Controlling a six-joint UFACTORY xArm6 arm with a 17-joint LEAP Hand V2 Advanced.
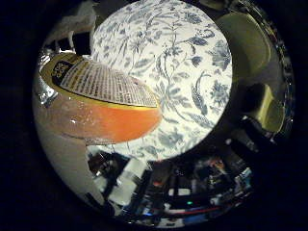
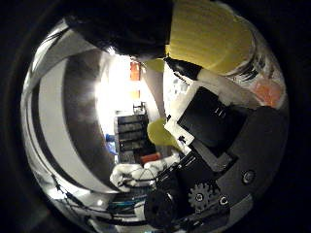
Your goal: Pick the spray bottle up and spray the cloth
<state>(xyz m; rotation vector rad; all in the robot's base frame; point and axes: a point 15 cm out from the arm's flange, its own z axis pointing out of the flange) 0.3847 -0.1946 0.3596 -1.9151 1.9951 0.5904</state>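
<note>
The spray bottle lies close against my palm: a clear body with orange liquid and a printed label edged in yellow. Its ribbed yellow top shows in the thumb side view. My right hand has its black and white fingers curled round the bottle. Beyond the bottle spreads a white cloth with a blue flower pattern, covering a round surface. A crumpled white cloth shows farther off in the thumb side view; what it rests on I cannot tell.
Yellow-green chairs stand beside the flowered surface. Dark shelving and a bright window lie in the distance. Cluttered equipment sits past the surface's edge.
</note>
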